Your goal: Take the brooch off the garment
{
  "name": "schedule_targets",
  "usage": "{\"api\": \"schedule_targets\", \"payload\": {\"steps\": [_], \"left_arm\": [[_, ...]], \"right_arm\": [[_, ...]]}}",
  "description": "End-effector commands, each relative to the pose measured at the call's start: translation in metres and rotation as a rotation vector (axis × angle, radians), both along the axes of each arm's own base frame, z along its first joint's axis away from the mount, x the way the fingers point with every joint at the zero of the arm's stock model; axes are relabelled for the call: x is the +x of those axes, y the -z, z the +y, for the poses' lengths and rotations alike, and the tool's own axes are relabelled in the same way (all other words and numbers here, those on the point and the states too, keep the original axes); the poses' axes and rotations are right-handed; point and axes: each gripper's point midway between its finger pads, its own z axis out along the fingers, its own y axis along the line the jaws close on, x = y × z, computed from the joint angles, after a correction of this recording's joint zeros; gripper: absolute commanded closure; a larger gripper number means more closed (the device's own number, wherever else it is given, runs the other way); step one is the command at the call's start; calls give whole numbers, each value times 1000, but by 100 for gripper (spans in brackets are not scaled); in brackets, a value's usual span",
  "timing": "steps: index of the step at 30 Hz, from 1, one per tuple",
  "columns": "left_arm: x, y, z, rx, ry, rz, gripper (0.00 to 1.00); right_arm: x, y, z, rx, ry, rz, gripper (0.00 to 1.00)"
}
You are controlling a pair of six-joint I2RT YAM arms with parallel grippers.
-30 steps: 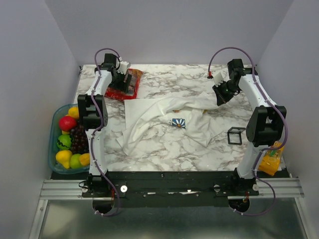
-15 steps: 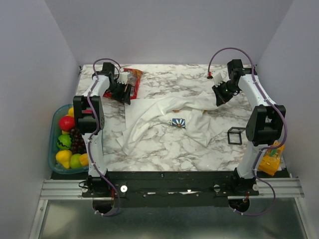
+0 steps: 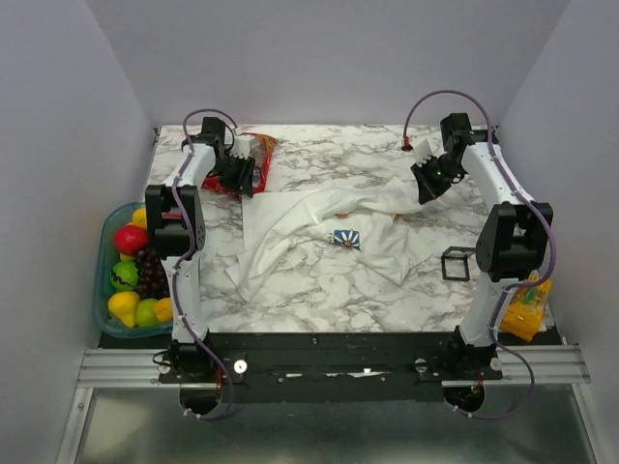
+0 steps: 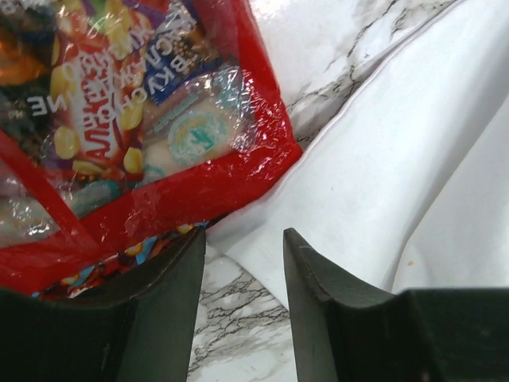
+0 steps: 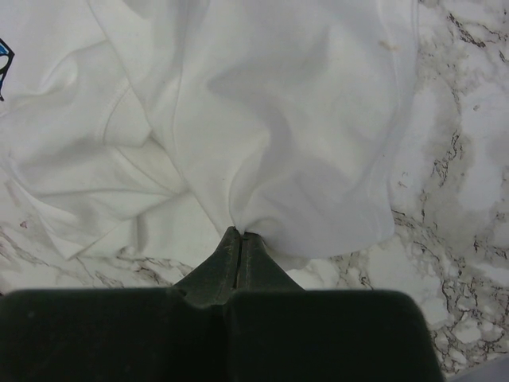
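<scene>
Clamped right gripper (image 3: pixel 424 195) on garment (image 3: pixel 300 246) fold, centre right; held left gripper (image 3: pixel 244 185) part-open, upper left; had not freed brooch, too small to spot.

Both garment (image 4: pixel 390 151) and snack bag (image 4: pixel 119 119) — beyond left-wrist view's edges

Overhead view, 2 close wrist views share garment (image 3: pixel 311 244)

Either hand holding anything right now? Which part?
Right hand is pinched shut on a fold of the white T-shirt near its edge. Left hand is open, holding nothing.
</scene>
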Motion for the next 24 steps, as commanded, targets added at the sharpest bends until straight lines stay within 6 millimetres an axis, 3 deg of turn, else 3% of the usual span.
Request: {"api": "schedule_targets", "payload": {"steps": [1, 9, 12, 13, 16, 19, 20, 22, 23, 24], "left_arm": [[1, 5, -19, -42, 43, 12, 55], [-5, 9, -19, -34, 49, 29, 62], [-3, 8, -18, -28, 53, 26, 82], [-3, 5, -18, -27, 54, 20, 93], [1, -14, -15, -19, 61, -17, 100], [8, -62, -13, -50, 63, -110, 100], [10, -93, -13, -62, 62, -184, 100], [15, -133, -12, -89, 39, -281, 100], [17, -169, -1, -94, 17, -379, 100], [18, -191, 4, -94, 9, -434, 100]], "right_arm": [[-3, 2, 3, 13, -1, 21, 100], [-1, 3, 2, 9, 2, 23, 99], [2, 2, 3, 13, 4, 20, 100], [3, 1, 2, 13, 4, 14, 100], [17, -12, -1, -10, 24, -49, 100], [39, -41, -5, -13, 66, -166, 100], [49, -53, -4, -3, 76, -219, 100], [65, -85, -2, 24, 115, -314, 100], [76, -101, -2, 34, 125, -376, 100], [82, -115, -1, 45, 143, -417, 99]]}}
